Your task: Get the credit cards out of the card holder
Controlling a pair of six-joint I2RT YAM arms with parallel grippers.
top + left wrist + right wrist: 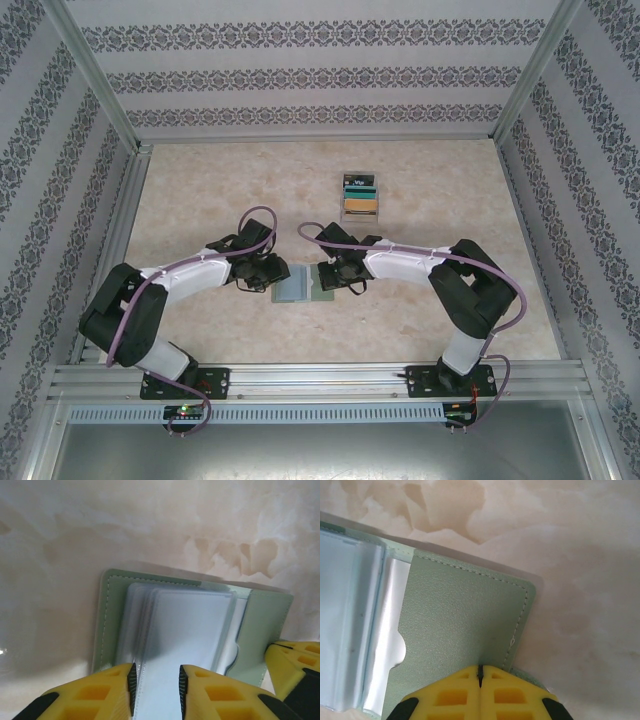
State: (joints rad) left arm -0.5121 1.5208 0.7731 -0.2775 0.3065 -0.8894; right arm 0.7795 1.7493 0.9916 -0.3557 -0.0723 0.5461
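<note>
**Item 1. Left gripper** [156,684]: yellow fingers over the sleeves in the card holder's left half. The jaws stand a narrow gap apart with the clear sleeves [190,625] showing through the gap. They are not pinching a sleeve.

**Item 2. Right gripper** [480,672]: fingertips clenched together, most likely pinching the near edge of the holder's right flap [465,615].

**Item 3. Card holder** [300,285]: dull green with a stitched border, lying open and flat on the table [200,200] between the two grippers. The sleeves inside are pale blue-grey. No legible brand or label.

**Item 4. Credit cards** [361,195]: a staggered pile of black, teal and tan, well beyond the holder and slightly to its right. The white print on the black card is too small to read.
</note>
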